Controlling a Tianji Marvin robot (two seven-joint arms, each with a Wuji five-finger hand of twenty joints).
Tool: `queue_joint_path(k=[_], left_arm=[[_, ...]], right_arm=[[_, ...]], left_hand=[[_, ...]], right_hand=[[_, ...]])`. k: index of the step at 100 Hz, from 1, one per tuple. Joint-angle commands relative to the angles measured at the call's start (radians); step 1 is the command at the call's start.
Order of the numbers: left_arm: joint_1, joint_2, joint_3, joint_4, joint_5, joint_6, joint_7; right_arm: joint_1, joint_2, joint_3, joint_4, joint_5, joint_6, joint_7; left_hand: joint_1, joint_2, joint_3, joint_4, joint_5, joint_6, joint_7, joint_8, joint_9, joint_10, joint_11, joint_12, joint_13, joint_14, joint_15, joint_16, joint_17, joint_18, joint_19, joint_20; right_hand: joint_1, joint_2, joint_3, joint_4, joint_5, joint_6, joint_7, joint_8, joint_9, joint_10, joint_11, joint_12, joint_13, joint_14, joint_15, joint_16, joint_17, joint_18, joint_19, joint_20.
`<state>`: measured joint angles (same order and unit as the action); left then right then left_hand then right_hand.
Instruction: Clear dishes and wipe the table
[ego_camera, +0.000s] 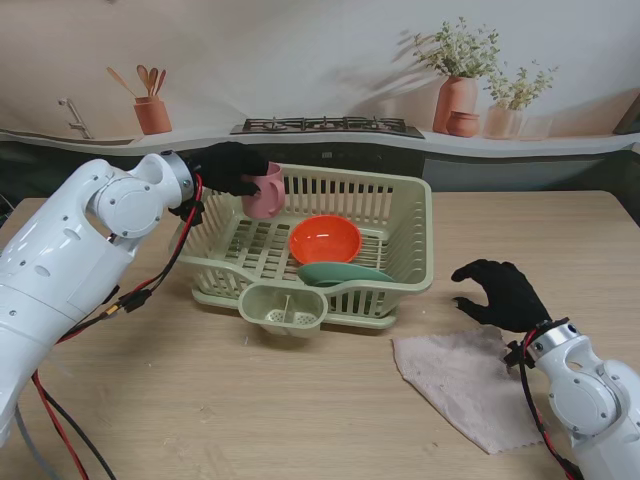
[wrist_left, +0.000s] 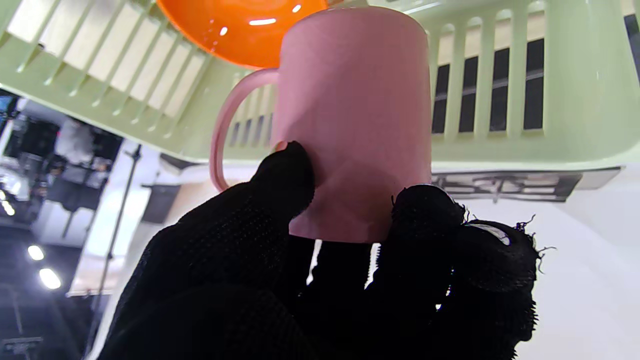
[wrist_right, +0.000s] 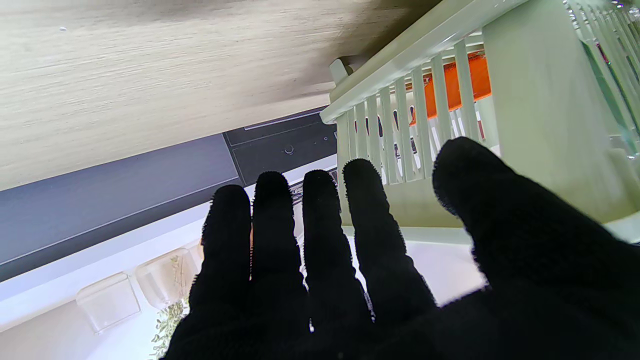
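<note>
Left hand (ego_camera: 232, 166), upper left of the stand view, is closed on the pink mug (ego_camera: 265, 191), fingers (wrist_left: 280, 175) wrapped round its body; the mug hangs over the far-left corner of the green dish rack (ego_camera: 410, 245), apparently not yet resting on the rack floor. Wrist view confirms the grip and shows the handle free to one side.

Already in the rack: orange bowl (ego_camera: 325, 239) near centre, and a teal plate (ego_camera: 340, 273) lying against the near wall.

Right hand (ego_camera: 503, 293), lower right of the stand view, holds nothing; fingers spread, slightly curled, hovering at the far edge of the pinkish cloth (ego_camera: 470, 380), which lies flat on the wooden table (ego_camera: 200, 400). The hand is not touching the cloth.

Judgement: clearing nearly finished, with the mug the last dish visible outside the rack. Wiping appears not yet begun.
</note>
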<state>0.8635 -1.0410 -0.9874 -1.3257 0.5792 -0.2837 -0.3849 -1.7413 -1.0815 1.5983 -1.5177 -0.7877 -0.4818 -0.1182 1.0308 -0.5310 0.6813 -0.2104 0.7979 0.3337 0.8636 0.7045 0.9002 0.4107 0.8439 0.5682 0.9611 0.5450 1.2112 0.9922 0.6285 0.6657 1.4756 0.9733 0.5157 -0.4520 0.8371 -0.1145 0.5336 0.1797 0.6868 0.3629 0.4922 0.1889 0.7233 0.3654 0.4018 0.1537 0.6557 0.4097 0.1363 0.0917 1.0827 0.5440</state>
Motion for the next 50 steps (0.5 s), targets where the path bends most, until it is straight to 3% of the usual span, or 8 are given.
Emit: queue_joint_path(k=[1,50], left_arm=[[-0.011,-0.013,0.01,0.014,-0.001,0.017,-0.006],[-0.071,-0.049,0.141,0.111,-0.042,0.097,0.063]], right_arm=[[-0.006,-0.002,-0.001,0.001,-0.001,0.001,0.011],[-0.003,-0.001,-0.005,0.007,-0.003,0.004,0.01]], left_hand=[[0.099,0.069,0.096,0.033,0.017,-0.127,0.218,0.081,0.074,0.096,0.178,0.09,0.027,0.017,0.05,0.04,0.005,0.032,0.015,-0.004],[0.102,0.068,0.091,0.033,0.014,-0.124,0.218,0.076,0.072,0.097,0.179,0.088,0.025,0.016,0.052,0.041,0.005,0.032,0.016,-0.004]], right_hand=[[0.01,0.008,0.019,0.044,0.01,-0.006,0.004,0.0,0.007,-0.014,0.004,0.008,-0.005,-0.016,0.001,0.0,-0.013,-0.021,-0.009,0.011],[0.01,0.007,0.019,0.044,0.01,-0.005,0.004,0.0,0.007,-0.013,0.004,0.008,-0.006,-0.015,0.001,0.0,-0.013,-0.02,-0.009,0.011]])
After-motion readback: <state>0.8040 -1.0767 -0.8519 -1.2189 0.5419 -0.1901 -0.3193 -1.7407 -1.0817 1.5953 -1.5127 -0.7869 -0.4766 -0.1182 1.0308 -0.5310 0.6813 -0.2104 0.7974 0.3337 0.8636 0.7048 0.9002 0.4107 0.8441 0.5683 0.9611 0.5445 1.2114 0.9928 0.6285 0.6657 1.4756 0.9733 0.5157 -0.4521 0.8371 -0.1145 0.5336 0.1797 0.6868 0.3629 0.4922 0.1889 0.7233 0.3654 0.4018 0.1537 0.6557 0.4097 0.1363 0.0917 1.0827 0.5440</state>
